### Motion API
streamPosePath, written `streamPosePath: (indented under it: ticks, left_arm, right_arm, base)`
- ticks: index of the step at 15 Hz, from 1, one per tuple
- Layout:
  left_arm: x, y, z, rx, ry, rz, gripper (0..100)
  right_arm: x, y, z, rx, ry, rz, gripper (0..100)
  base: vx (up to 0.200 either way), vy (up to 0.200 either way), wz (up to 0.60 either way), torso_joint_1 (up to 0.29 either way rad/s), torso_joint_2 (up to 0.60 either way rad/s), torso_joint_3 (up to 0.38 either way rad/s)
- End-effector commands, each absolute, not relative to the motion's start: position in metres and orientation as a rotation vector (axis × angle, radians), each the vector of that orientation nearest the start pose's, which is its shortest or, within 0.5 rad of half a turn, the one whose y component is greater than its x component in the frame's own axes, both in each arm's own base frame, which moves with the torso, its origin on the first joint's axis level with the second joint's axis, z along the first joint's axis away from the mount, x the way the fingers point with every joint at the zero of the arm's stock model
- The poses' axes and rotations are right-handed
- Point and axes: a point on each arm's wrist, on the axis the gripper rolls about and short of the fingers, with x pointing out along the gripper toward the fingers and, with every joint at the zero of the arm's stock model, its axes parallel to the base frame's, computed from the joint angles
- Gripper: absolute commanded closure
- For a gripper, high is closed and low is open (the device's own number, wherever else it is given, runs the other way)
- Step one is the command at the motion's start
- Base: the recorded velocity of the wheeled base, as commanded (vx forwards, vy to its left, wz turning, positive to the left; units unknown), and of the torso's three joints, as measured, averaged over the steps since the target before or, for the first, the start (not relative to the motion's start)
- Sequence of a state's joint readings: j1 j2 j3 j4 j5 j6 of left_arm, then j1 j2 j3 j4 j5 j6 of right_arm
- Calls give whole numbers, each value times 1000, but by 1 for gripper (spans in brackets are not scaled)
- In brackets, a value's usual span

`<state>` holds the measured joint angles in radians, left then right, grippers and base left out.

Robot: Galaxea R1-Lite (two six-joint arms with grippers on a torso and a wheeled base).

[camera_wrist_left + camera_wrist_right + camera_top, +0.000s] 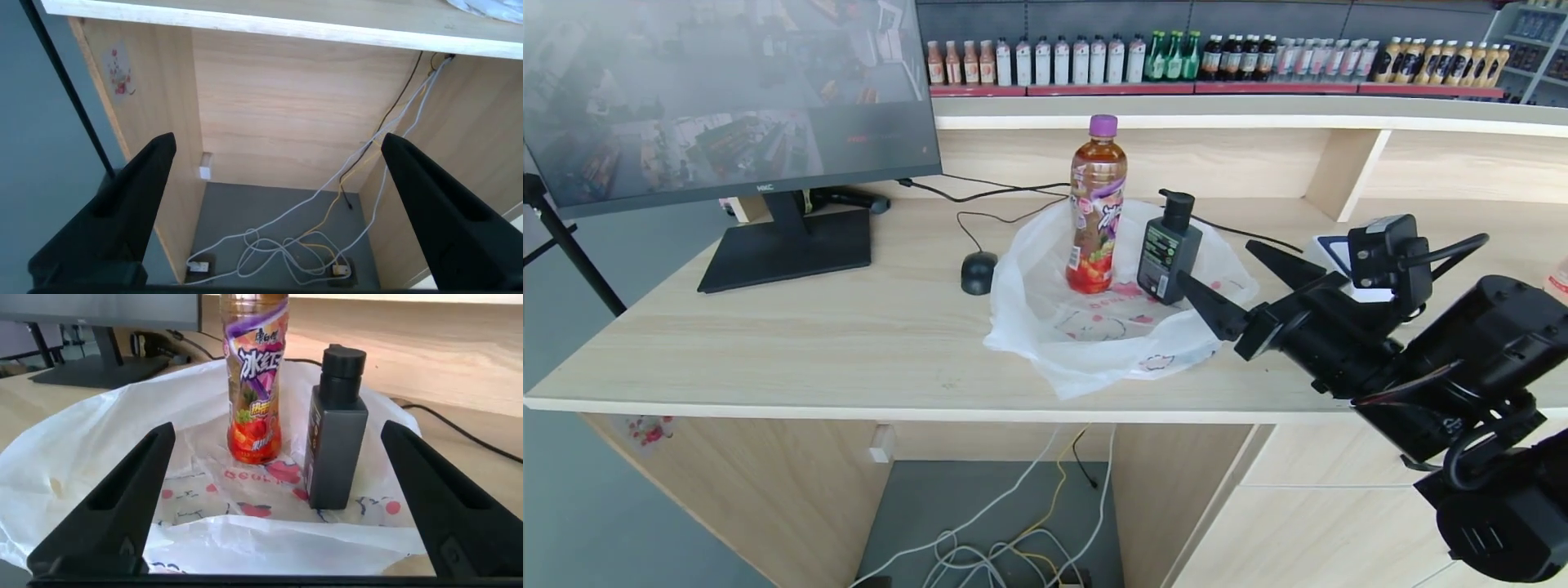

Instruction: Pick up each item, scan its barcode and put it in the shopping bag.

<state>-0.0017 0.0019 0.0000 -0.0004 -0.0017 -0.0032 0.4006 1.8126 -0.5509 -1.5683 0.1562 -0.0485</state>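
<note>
So the thin white plastic shopping bag with red print (1029,327) is lying spread open on the light wood counter (809,343), roughly in the middle, with its plastic bunched up around the edges. Two things are standing upright on it. One is a tall clear plastic tea bottle with a purple cap and reddish drink inside (1096,212). Just beside it, on the robot's right, is a dark grey pump bottle with a black top (1168,253). They're close together, but I can't tell if they actually touch.

The right gripper (1215,261) hangs over the right edge of the bag, pointing at the pump bottle, jaws spread wide with nothing in them. The right wrist view has both bottles sitting between the two fingers, but farther off, so no contact.

The left gripper (278,139) is down low in front of the counter, also released and holding nothing, facing the opening underneath where a tangle of white and yellow cables (286,245) lies on the floor.

Other stuff on the counter: a big black monitor on a stand (727,90) at the left and a black mouse (978,272) just left of the bag. A shelf row of bottled drinks (1217,59) runs along the back.
</note>
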Motion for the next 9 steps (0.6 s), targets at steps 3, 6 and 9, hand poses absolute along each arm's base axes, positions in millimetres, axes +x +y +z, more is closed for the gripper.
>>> streamPosePath:
  ticks: [3,6,9]
  left_arm:
    - [-23,0,76,-3,2,-3,0]
    - [-23,0,76,-5,2,-3,0]
    - [-23,0,76,-5,2,-3,0]
  right_arm:
    - [273,115,180,-10,-329,531,0]
    - [272,113,181,-11,-334,523,0]
    - [275,114,188,-8,-362,523,0]
  base:
    - [0,-200,0,2,2,1]
    - [0,-200,0,6,7,2]
    - [0,-200,0,1,2,-1]
